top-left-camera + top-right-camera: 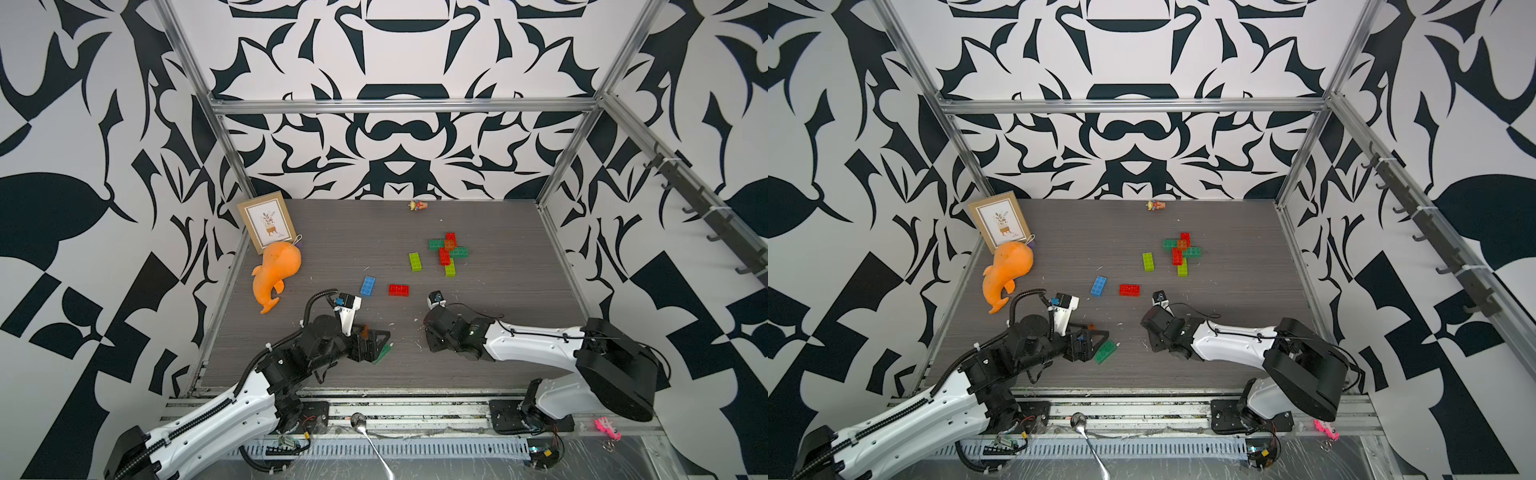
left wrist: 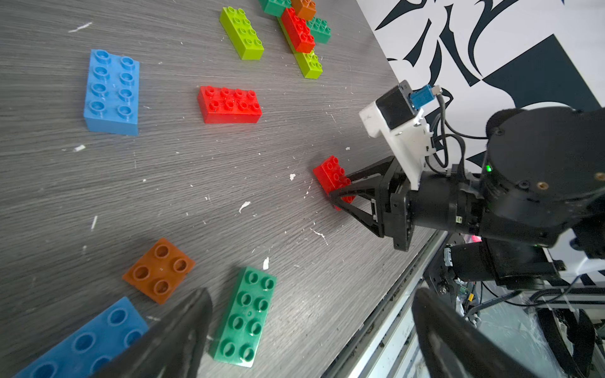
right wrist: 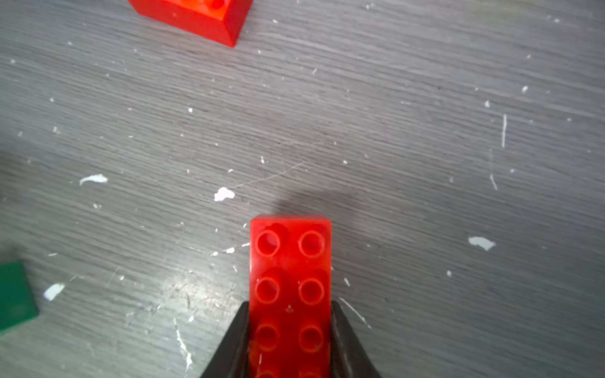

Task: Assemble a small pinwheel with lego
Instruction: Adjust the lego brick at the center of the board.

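The right gripper (image 3: 289, 311) is pinched on a red brick (image 3: 289, 261). Its two black fingers (image 3: 235, 347) press on the brick's long sides near one end. The rest of the brick sticks out in front. The brick is low over the grey table (image 3: 425, 131); I cannot tell if it touches. Out in front of it lies a second red brick (image 1: 398, 289), flat and free. In both top views the right arm (image 1: 532, 345) covers the held brick.

The left gripper (image 2: 312, 294) is wide open and holds nothing. A green brick (image 2: 244, 315) lies flat on the table and shows in the gap, close to one finger (image 2: 176, 333). Just beside it is a small orange brick (image 2: 159, 270). A blue brick (image 2: 85, 340) is partly hidden by that finger. The other blue brick (image 1: 368, 286) lies farther out, near the second red brick.

Farther back lies a lime brick (image 1: 414, 262). Near it are the joined bricks (image 1: 448, 251): green, red, lime and orange, crossed over each other.

Well off to the left lies an orange whale toy (image 1: 276, 274). A picture frame (image 1: 267, 226) stands tilted behind it. A tiny toy figure (image 1: 417, 205) lies at the far edge. A spoon (image 1: 357, 419) lies on the front rail (image 1: 415, 409).
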Robot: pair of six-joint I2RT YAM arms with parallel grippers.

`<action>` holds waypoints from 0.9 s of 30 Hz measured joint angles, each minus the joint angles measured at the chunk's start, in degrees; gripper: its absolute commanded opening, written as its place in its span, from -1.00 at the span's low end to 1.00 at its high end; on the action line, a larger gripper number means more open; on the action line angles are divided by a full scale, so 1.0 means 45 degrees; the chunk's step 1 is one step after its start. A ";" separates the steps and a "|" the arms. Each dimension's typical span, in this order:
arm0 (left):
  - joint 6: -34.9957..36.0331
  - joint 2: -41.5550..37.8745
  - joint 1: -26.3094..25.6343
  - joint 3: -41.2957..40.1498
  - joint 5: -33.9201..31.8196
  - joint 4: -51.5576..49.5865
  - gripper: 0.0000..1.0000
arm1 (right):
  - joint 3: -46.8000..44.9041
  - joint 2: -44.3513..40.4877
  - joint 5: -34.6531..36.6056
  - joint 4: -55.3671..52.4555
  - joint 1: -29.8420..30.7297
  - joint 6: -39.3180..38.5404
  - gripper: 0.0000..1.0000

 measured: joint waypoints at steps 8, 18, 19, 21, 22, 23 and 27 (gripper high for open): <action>-0.0180 0.0325 0.0000 0.0087 0.0262 0.0729 0.99 | 0.0384 0.0845 0.0719 0.0005 0.0782 0.1229 -0.85; -0.0563 0.0010 0.0000 0.0078 0.0403 0.1311 0.99 | 0.0583 0.1035 0.0918 -0.0049 0.1088 0.2356 -0.34; -0.0583 -0.0034 0.0000 0.0073 0.0403 0.1341 0.99 | 0.0607 0.1064 0.0908 -0.0049 0.1146 0.2404 -0.29; -0.0597 -0.0107 0.0000 0.0058 0.0403 0.1360 0.99 | 0.0656 0.1112 0.0869 -0.0049 0.1214 0.2463 -0.25; -0.0607 -0.0141 0.0000 0.0044 0.0403 0.1360 0.99 | 0.0661 0.1122 0.0865 -0.0053 0.1239 0.2482 -0.21; -0.0622 -0.0189 0.0000 0.0015 0.0403 0.1365 0.99 | 0.0661 0.1117 0.0831 -0.0058 0.1258 0.2526 -0.16; -0.0631 -0.0379 0.0000 -0.0155 0.0403 0.1345 0.99 | 0.0661 0.1112 0.0656 -0.0049 0.1336 0.2725 0.10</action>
